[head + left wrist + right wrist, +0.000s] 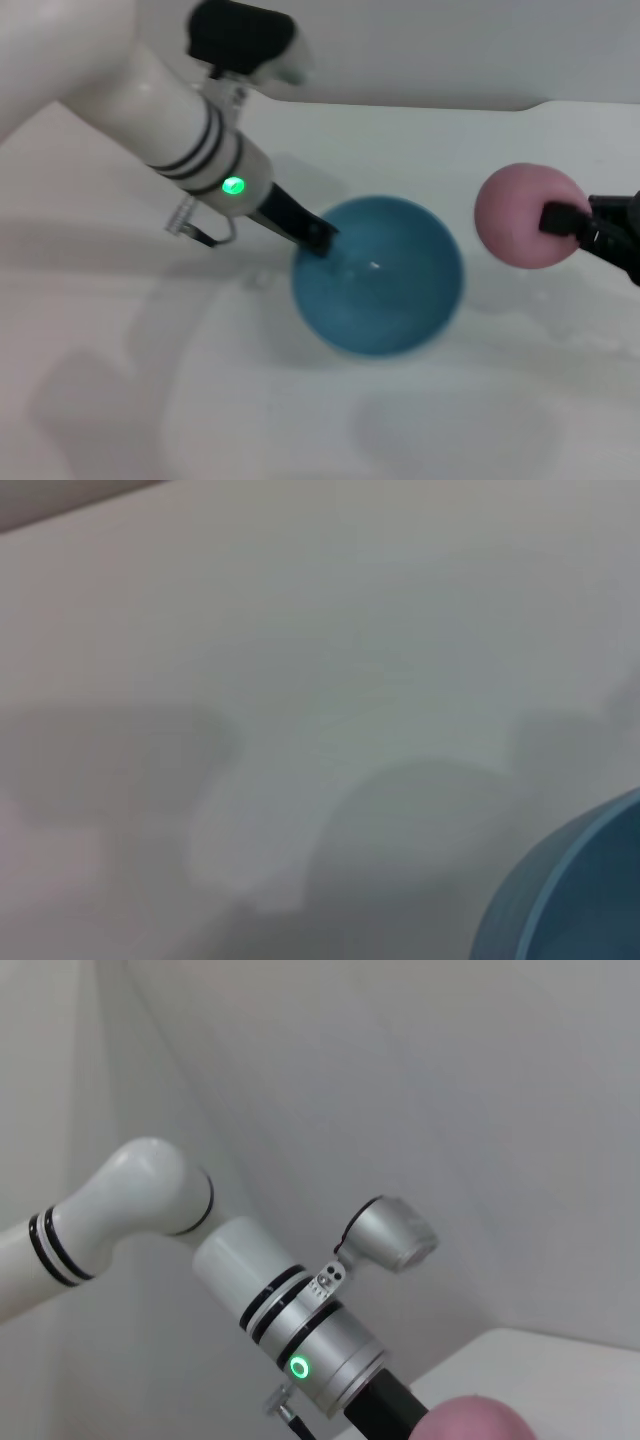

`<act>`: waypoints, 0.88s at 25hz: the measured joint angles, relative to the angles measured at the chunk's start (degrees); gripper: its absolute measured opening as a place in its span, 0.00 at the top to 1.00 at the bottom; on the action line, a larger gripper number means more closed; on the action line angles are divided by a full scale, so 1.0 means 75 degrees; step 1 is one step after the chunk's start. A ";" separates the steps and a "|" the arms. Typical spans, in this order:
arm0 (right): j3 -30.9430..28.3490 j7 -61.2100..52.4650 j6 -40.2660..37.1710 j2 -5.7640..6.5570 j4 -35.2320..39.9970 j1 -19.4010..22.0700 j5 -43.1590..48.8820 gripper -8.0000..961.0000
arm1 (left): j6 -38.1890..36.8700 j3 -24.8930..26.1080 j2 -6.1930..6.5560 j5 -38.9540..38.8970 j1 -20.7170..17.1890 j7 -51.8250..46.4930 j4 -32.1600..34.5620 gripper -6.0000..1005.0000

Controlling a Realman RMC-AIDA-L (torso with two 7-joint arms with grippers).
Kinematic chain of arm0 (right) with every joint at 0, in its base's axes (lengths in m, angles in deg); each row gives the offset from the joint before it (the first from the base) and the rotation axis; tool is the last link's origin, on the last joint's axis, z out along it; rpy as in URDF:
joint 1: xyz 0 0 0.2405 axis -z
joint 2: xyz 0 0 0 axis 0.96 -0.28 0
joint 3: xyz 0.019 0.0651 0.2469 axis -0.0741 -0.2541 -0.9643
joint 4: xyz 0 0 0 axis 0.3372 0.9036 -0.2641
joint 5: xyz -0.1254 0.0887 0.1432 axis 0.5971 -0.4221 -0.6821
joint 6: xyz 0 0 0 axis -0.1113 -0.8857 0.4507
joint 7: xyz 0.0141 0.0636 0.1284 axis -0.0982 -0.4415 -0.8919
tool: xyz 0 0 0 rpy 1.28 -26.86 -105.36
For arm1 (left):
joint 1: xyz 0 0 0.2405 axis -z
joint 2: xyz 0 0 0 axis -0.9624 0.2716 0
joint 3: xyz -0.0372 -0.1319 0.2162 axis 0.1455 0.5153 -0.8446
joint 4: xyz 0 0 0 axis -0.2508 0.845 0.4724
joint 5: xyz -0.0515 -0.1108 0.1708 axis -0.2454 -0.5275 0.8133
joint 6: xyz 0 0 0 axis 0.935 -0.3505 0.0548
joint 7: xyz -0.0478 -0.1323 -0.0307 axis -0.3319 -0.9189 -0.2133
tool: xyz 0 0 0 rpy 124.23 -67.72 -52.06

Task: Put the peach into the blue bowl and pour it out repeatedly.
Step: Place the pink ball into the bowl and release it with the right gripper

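The blue bowl (378, 276) stands on the white table, its inside facing up and nothing showing in it. My left gripper (318, 236) is shut on the bowl's left rim. Part of the bowl's rim shows in the left wrist view (565, 900). The pink peach (520, 215) hangs in the air to the right of the bowl, apart from it. My right gripper (562, 219) is shut on the peach from the right side. The top of the peach shows in the right wrist view (475, 1422).
The white table (200, 400) spreads around the bowl, with a raised white wall (450, 60) along the back. My left arm (190, 125) slants from the upper left down to the bowl; it also shows in the right wrist view (300, 1335).
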 joint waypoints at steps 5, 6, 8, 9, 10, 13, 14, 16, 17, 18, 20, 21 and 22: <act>0.0043 0.0001 0.0157 -0.0103 0.0033 -0.0221 0.0806 0.92 | 0.0130 -0.0811 -0.0025 -0.0526 0.0246 -0.0120 -0.0068 0.99; 0.0042 -0.0003 0.0232 -0.0155 0.0062 -0.0286 0.1048 0.91 | 0.0184 -0.1158 -0.0039 -0.0769 0.0359 -0.0178 -0.0117 1.00; 0.0043 -0.0044 0.0448 -0.0312 0.0153 -0.0431 0.1544 0.89 | 0.0201 -0.1261 -0.0043 -0.0910 0.0398 -0.0180 -0.0123 0.99; 0.0044 -0.0095 0.0590 -0.0379 0.0204 -0.0496 0.1797 0.88 | 0.0206 -0.1284 -0.0044 -0.0958 0.0409 -0.0180 -0.0124 0.99; 0.0052 -0.0162 0.0736 -0.0422 0.0248 -0.0550 0.2024 0.87 | 0.0209 -0.1296 -0.0044 -0.1000 0.0419 -0.0181 -0.0125 0.99; 0.0231 -0.0656 0.1043 -0.0476 0.0295 -0.0801 0.2713 0.85 | 0.0214 -0.1267 -0.0045 -0.1094 0.0410 -0.0182 -0.0125 0.99; 0.0297 -0.0806 0.1062 -0.0476 0.0297 -0.0883 0.2912 0.84 | 0.0214 -0.1256 -0.0039 -0.1114 0.0393 -0.0183 -0.0125 0.99; 0.0407 -0.1046 0.1069 -0.0475 0.0304 -0.1043 0.3247 0.82 | 0.0202 -0.1249 -0.0028 -0.1120 0.0366 -0.0184 -0.0127 0.99; 0.0440 -0.1104 0.1061 -0.0476 0.0309 -0.1095 0.3342 0.81 | 0.0192 -0.1249 -0.0023 -0.1121 0.0363 -0.0184 -0.0130 0.99; 0.0456 -0.1118 0.1044 -0.0475 0.0318 -0.1119 0.3387 0.80 | 0.0174 -0.1249 -0.0019 -0.1125 0.0363 -0.0185 -0.0133 0.99; 0.0462 -0.1119 0.1000 -0.0475 0.0394 -0.1134 0.3382 0.78 | 0.0165 -0.1249 -0.0017 -0.1130 0.0369 -0.0187 -0.0134 0.99; 0.0459 -0.1117 0.0984 -0.0475 0.0466 -0.1128 0.3362 0.77 | 0.0163 -0.1249 -0.0017 -0.1132 0.0375 -0.0188 -0.0136 0.99; 0.0445 -0.1118 0.0974 -0.0476 0.0541 -0.1115 0.3354 0.76 | 0.0162 -0.1248 -0.0015 -0.1130 0.0386 -0.0189 -0.0139 0.99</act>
